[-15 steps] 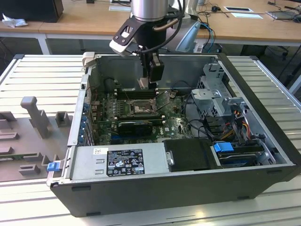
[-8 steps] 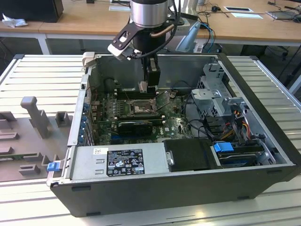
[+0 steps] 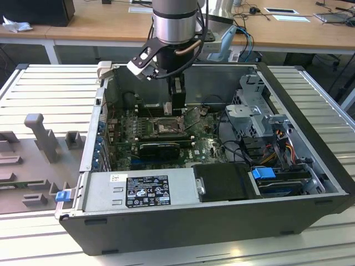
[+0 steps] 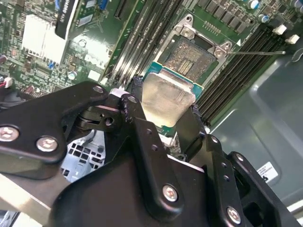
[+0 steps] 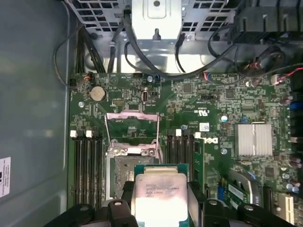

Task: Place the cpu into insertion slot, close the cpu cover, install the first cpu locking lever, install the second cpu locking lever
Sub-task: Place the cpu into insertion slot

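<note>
My gripper (image 4: 165, 113) is shut on the cpu (image 4: 166, 97), a thin square chip with a pale silver top and a green rim, gripped at two opposite edges. In the first wrist view the cpu (image 5: 158, 191) hangs between the black fingers (image 5: 120, 208), above and partly over the open insertion slot (image 5: 121, 172). The cpu cover (image 5: 132, 115), a metal frame with a window, stands swung open beyond the slot. A thin locking lever (image 4: 255, 53) sticks out sideways from the slot (image 4: 188, 56). In the exterior view the gripper (image 3: 177, 104) reaches down into the computer case, just above the slot (image 3: 164, 126).
Memory slots (image 5: 87, 165) flank the socket on both sides. A long black card (image 3: 158, 148) lies in front of it, and a silver heatsink (image 5: 254, 139) sits off to one side. Cables (image 5: 142, 61) and a drive cage (image 3: 252, 108) stand nearby, inside the case wall (image 3: 111, 83).
</note>
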